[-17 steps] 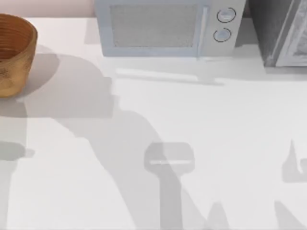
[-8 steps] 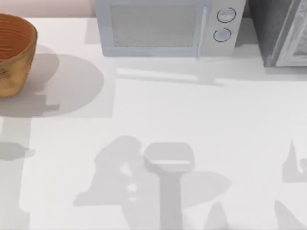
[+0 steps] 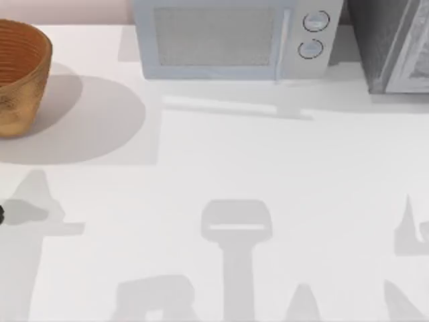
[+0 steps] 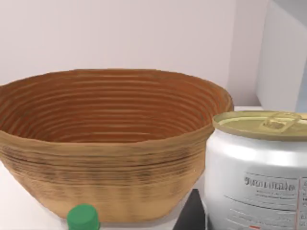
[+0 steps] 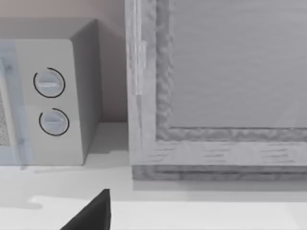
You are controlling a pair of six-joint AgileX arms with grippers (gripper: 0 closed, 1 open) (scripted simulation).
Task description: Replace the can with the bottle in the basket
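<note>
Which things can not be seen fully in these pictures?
- Can: left wrist view, cut by the picture edge; label partly unreadable.
- Green bottle cap: the body lies below the edge.
- Basket: top view, cut at the left edge.
- Cabinet: right wrist view, its upper part lies beyond the edge.

arm shadow | off table centre | now table's (image 3: 281,168) left-front

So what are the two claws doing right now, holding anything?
Left gripper: cannot be told; the can sits right beside it.
Right gripper: cannot be told.
</note>
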